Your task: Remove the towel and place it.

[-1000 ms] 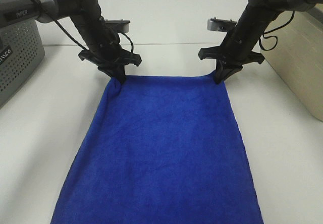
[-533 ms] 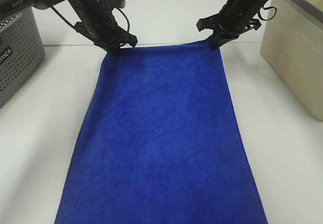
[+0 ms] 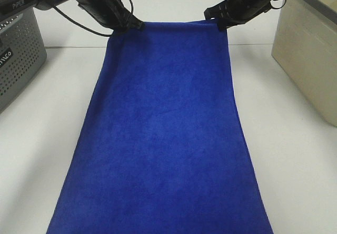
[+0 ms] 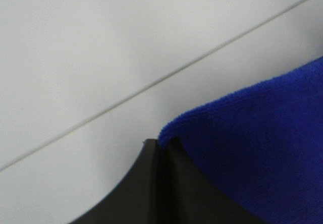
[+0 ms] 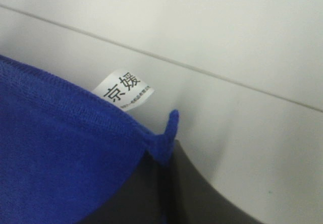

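The royal-blue towel point(image 3: 163, 128) hangs stretched between my two grippers and slopes down toward the near table edge. My left gripper point(image 3: 126, 26) is shut on its far left corner, seen pinched in the left wrist view point(image 4: 166, 146). My right gripper point(image 3: 218, 24) is shut on the far right corner, where the right wrist view shows the towel point(image 5: 60, 158) and its small white tag point(image 5: 123, 90). Both corners are held well above the white table point(image 3: 42, 118).
A grey perforated basket point(image 3: 18, 55) stands at the left edge of the table. A beige box point(image 3: 308, 49) stands at the right. The towel's near end runs out of view at the bottom.
Both grippers have risen and moved toward the back with the towel's corners, lifting its far edge off the table and pulling the cloth taut.
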Action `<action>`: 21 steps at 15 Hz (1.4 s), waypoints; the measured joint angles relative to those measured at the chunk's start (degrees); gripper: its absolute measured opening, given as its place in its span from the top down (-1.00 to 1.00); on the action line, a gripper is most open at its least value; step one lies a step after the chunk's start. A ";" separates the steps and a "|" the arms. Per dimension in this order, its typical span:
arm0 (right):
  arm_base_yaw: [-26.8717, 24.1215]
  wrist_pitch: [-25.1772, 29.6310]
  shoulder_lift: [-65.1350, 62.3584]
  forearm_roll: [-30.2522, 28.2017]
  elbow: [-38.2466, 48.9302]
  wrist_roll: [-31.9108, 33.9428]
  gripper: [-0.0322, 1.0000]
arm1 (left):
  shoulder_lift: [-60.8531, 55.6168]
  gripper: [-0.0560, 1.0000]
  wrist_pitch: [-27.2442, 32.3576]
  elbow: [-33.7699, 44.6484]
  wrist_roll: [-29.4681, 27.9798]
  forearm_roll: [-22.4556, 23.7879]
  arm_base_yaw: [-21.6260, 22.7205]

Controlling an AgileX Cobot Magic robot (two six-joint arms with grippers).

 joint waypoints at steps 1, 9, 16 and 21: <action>0.00 -3.61 0.00 0.00 0.00 0.00 0.91 | 0.00 0.87 -3.32 0.00 0.52 1.03 0.00; 0.00 -9.91 0.23 0.00 0.00 -1.83 0.91 | 0.69 0.87 -10.89 0.00 2.18 3.44 0.00; 0.00 -13.69 3.21 0.00 0.00 -3.32 0.91 | 3.72 0.87 -15.18 0.00 2.18 4.41 0.00; 0.00 -15.87 6.19 0.00 0.00 -3.32 0.91 | 6.76 0.87 -18.22 0.00 2.18 4.53 0.00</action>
